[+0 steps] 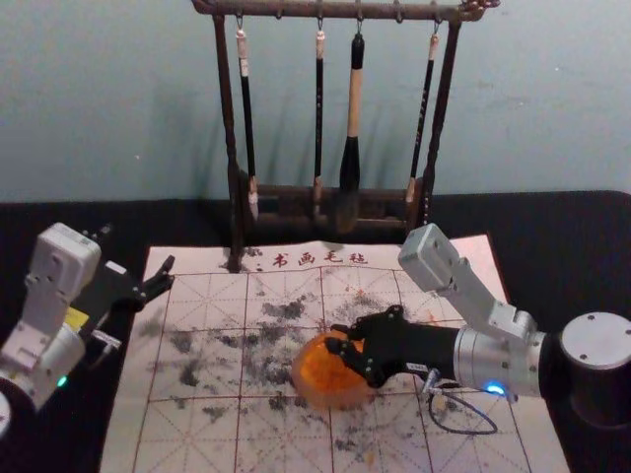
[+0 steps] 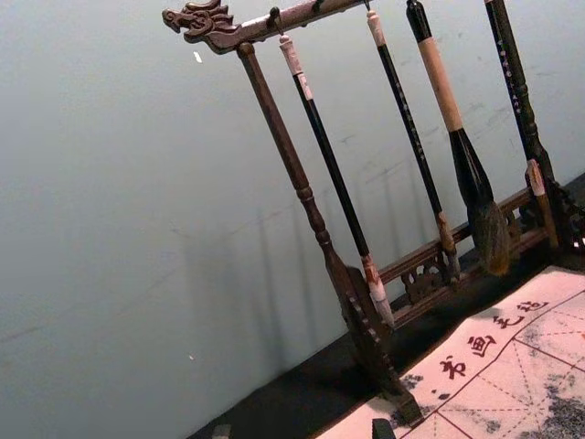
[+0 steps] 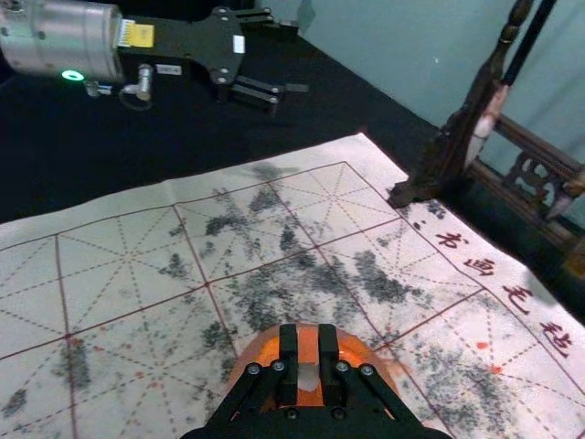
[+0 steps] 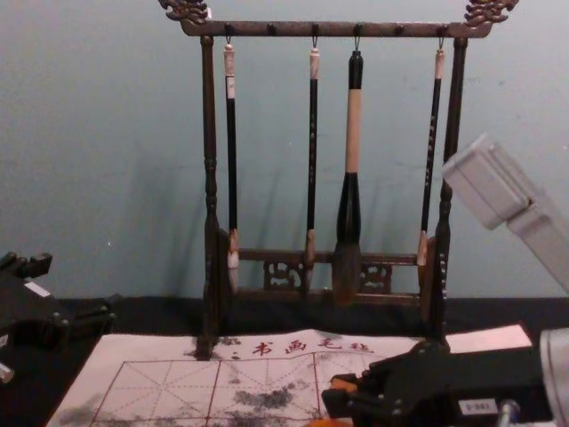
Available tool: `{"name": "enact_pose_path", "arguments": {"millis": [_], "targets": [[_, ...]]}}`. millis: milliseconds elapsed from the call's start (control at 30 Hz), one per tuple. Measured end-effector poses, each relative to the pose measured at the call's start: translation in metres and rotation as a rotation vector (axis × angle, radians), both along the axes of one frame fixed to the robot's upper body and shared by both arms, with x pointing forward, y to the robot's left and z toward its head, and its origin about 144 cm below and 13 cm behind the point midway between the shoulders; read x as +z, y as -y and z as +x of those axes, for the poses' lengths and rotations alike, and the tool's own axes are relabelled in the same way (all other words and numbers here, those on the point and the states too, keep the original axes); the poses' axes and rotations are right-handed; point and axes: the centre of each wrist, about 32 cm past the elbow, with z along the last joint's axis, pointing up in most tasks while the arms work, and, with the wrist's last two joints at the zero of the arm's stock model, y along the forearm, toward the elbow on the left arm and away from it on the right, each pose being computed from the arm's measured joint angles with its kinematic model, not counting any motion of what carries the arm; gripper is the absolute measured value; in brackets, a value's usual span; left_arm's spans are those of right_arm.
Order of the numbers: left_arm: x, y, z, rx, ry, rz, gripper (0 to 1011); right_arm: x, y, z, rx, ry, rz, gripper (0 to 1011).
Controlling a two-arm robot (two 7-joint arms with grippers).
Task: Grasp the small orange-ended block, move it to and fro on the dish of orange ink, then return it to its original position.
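My right gripper (image 1: pixel 337 339) is over the orange ink dish (image 1: pixel 322 376) on the felt mat. In the right wrist view, the right gripper (image 3: pixel 308 352) is shut on the small block (image 3: pixel 308 342), orange above a pale lower part, with the dish (image 3: pixel 364 355) behind it. The chest view has the block (image 4: pixel 343 383) at the fingertips, just above the dish (image 4: pixel 329 423); whether they touch, I cannot tell. My left gripper (image 1: pixel 140 258) is parked open at the mat's left edge, its fingertips (image 2: pixel 384 429) low in the left wrist view.
A dark wooden rack (image 1: pixel 233 148) with several hanging brushes stands at the mat's back edge, close to the wall. The ink-stained mat (image 1: pixel 197 434) lies on a black tabletop (image 1: pixel 582 236). A cable (image 1: pixel 463 432) loops below the right wrist.
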Motion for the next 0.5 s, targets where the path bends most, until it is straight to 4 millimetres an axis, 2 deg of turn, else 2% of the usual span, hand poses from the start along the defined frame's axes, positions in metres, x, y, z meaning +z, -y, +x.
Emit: {"name": "enact_pose_path", "arguments": {"millis": [300,500], "targets": [[0.0,0.0,0.0,0.0,0.0,0.0,1002,0.001,0.004,0.005,-0.032,0.004,-0.007,80],[0.0,0.0,0.0,0.0,0.0,0.0,1001,0.003,0.011,0.002,-0.047,0.006,-0.009,81]]}}
